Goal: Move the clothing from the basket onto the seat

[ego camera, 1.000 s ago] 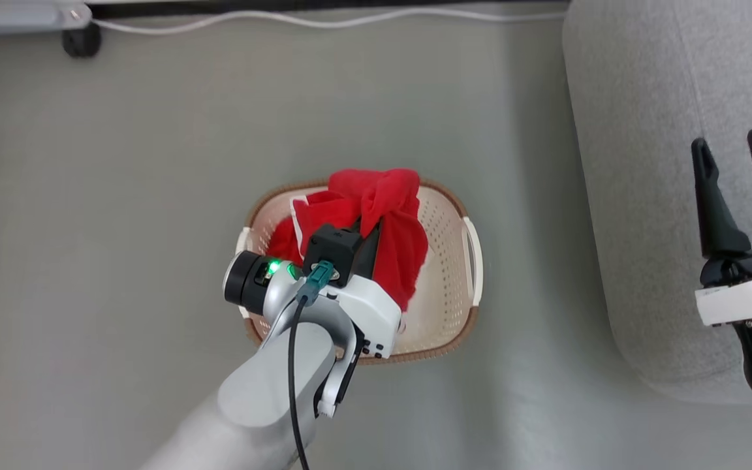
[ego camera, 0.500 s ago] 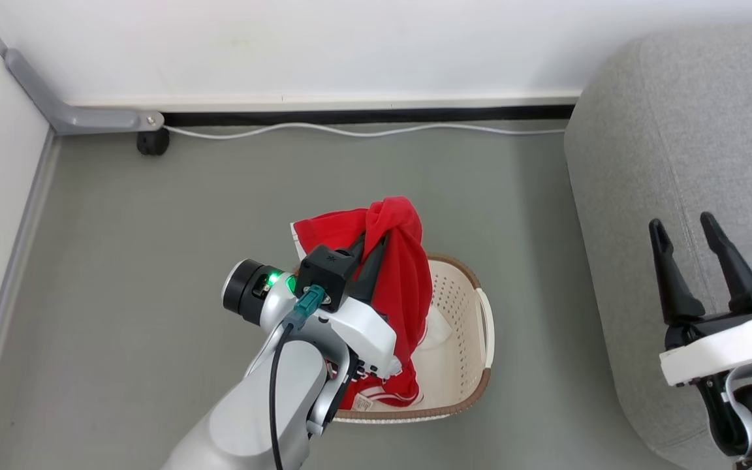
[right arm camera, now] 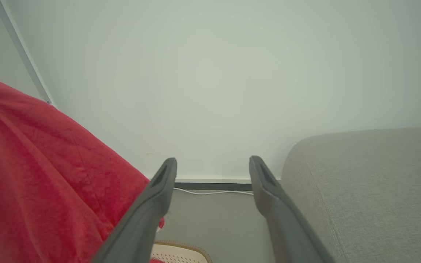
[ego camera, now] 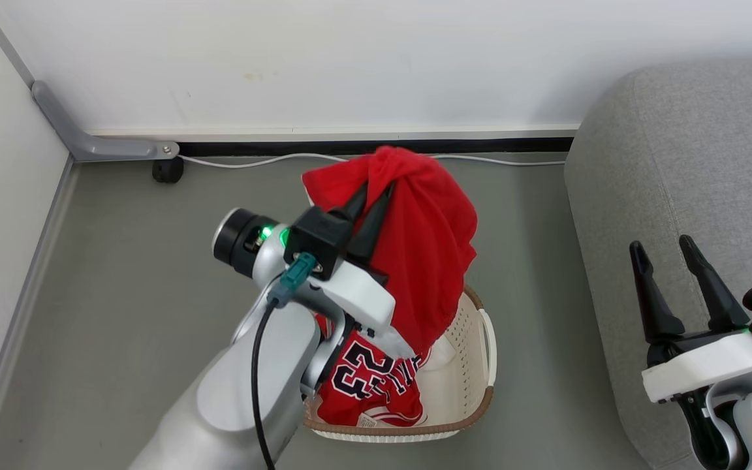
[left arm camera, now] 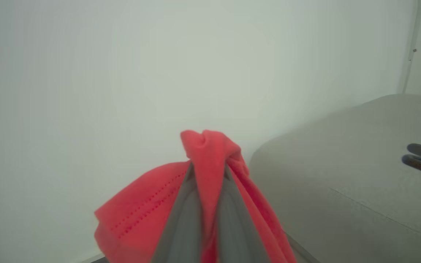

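One garment clamped, jersey in basket

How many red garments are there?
2. The plain red garment hangs from the left gripper above the basket; the 23 jersey lies inside the basket. Others may be hidden underneath.

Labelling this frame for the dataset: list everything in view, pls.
garment: 1, plain red, hanging from the left gripper above the basket
jersey: 1, red with navy 23, in the basket
basket: 1, cream with brown rim, on the floor
sofa: 1, grey, right of the basket
cable: 1, white, on the floor along the wall
wheel: 1, black, under a grey bar by the wall
left gripper: 1, dark fingers, shut on the garment
right gripper: 1, dark fingers, open, by the sofa
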You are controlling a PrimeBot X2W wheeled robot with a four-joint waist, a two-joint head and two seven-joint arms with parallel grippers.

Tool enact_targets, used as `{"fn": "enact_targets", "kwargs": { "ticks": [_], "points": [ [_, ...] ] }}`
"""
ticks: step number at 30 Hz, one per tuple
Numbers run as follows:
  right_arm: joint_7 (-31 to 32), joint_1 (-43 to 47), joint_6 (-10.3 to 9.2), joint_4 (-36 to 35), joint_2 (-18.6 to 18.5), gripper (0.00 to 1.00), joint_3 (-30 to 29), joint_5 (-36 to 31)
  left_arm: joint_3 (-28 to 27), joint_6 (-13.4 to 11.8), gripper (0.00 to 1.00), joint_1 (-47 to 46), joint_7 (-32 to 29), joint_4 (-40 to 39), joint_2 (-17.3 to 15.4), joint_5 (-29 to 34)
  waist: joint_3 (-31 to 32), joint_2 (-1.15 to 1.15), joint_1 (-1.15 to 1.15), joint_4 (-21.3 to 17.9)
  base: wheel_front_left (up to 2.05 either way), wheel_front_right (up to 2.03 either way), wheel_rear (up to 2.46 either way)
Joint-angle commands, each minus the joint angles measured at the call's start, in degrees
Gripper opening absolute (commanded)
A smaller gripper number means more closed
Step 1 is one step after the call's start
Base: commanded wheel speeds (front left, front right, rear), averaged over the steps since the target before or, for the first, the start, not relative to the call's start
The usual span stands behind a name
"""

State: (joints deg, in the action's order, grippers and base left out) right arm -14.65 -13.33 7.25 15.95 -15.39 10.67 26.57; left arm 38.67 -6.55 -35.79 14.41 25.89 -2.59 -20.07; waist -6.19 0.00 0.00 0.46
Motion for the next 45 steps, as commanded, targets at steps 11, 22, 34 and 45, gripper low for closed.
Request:
{"fn": "enact_targets", "kwargs": {
  "ticks": [11, 22, 34, 45],
  "points": [
    [-0.35, -4.25, 0.24, -3.73, -3.94, 1.00, 11.48, 2.90, -3.08, 0.55, 0.00, -5.80, 0.59, -2.27, -0.42, 1.34, -0.92, 0.00, 0.00, -0.33, 0.00, 0.00, 0.00],
    [-0.35, -14.89, 0.24, -3.54, -10.15, 1.00, 30.76, 7.80, 0.51, -0.26, 0.00, -7.66, 0.59, -4.18, -0.31, -0.52, -1.45, 0.00, 0.00, 0.58, 0.00, 0.00, 0.00],
    [-0.35, -23.77, 0.24, 4.98, -9.61, 1.00, 41.92, 7.89, 6.95, -2.01, 0.00, -9.69, 0.59, -6.74, -0.30, -3.86, -1.05, 0.00, 0.00, 3.55, 0.00, 0.00, 0.00],
    [-0.35, -27.67, 0.24, 10.61, -5.84, 0.00, 46.43, 10.18, 10.17, -3.31, 0.00, -10.46, 0.59, -7.32, -0.29, -6.15, -0.86, 0.00, 0.00, 5.08, 0.00, 0.00, 0.00]
  ]
}}
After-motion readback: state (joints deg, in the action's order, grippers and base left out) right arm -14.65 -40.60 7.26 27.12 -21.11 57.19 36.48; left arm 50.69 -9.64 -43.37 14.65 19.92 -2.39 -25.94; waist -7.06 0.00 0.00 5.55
